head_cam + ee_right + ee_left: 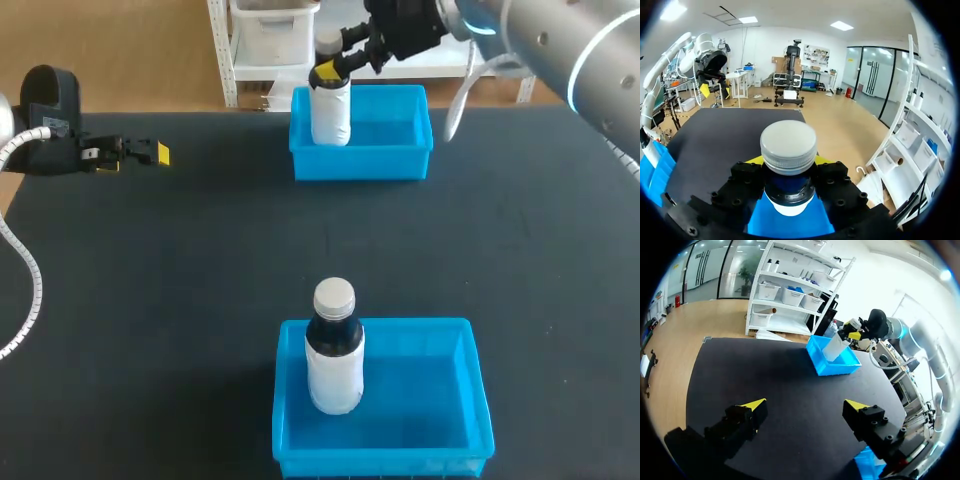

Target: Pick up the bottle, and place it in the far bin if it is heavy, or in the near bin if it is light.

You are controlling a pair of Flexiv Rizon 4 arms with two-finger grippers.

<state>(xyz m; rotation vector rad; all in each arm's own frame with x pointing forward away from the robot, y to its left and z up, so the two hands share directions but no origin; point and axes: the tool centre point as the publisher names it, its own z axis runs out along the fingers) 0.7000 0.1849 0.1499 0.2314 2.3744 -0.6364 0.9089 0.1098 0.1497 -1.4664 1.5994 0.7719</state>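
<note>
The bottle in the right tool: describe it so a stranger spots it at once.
On the black table, find the far blue bin. At its left end is a white-labelled bottle, its neck clamped by the right tool; the twin bottle in the near bin stands free.

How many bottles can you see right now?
2. One bottle stands in the near bin, at its left side. The other bottle is at the far bin's left end, its neck held by the right gripper. None looks hidden.

The silver, blue-ringed right arm ends in black, yellow-tipped fingers.
</note>
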